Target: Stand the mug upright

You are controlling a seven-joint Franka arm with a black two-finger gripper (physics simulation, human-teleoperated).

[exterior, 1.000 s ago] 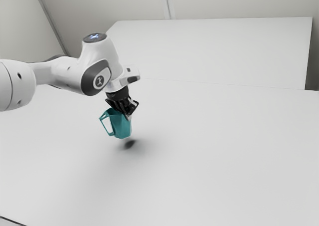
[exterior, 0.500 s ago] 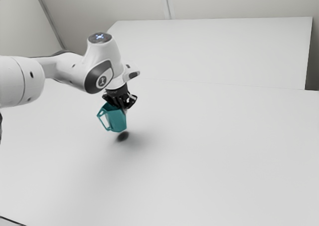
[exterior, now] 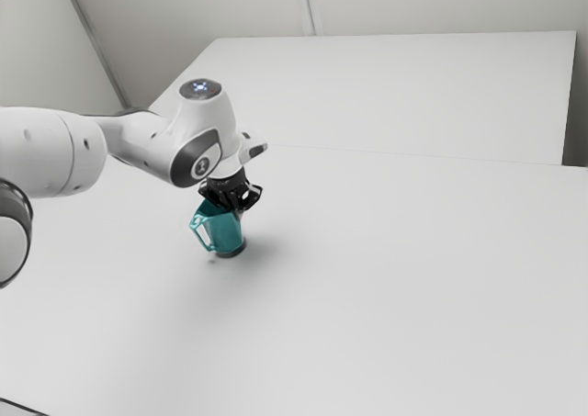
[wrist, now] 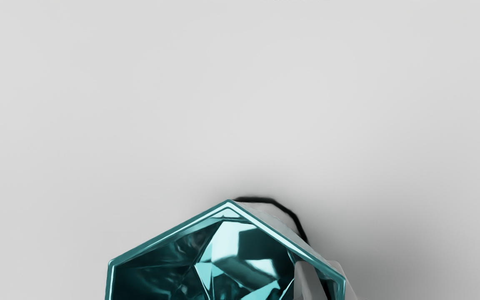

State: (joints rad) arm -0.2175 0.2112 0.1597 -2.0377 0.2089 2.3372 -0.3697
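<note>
From the exterior view's left, the arm (exterior: 138,145) reaches in above the table (exterior: 395,287); next comes the handle (exterior: 200,231), turned back toward that same side, then the teal mug (exterior: 226,230), mouth up but leaning a little toward its handle, its base at or just over the tabletop; I can't tell if it bears fully. At the mug's side farther right, the gripper (wrist: 322,275) has its jaws pinching the wall, one finger inside and one outside. The step looks to be levelling and seating the mug: ease the lean out, let the whole base meet the table without pressing, then spread the jaws evenly and lift straight up, lest the inner finger drag the rim (wrist: 169,232) over
</note>
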